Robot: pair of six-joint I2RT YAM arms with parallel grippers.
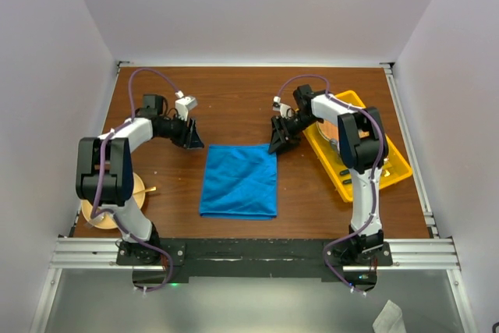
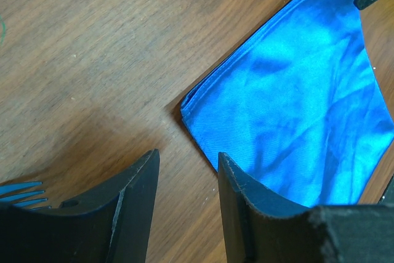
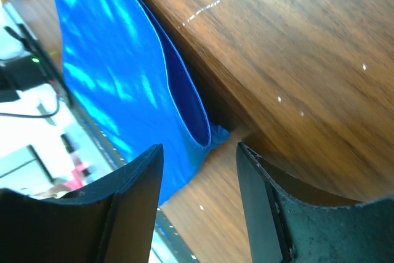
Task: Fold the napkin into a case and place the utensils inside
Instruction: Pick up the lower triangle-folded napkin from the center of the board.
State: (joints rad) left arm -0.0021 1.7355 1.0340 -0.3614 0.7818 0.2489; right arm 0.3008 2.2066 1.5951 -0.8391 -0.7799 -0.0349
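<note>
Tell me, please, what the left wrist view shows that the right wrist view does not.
Only the left wrist view: blue fork tines at its left edge. Only the right wrist view: the napkin's layers gaping at a corner ahead of the right gripper. Both: the napkin on the wooden table and open fingers, the left gripper's likewise by a corner.

Desk (image 1: 234,99): brown wood grain, enclosed by white walls on three sides.
Yellow tray (image 1: 395,163): at the right edge, set askew to it.
Tan plate (image 1: 93,216): near left corner, partly hidden.
Aluminium rail (image 1: 249,253): runs along the near edge.
</note>
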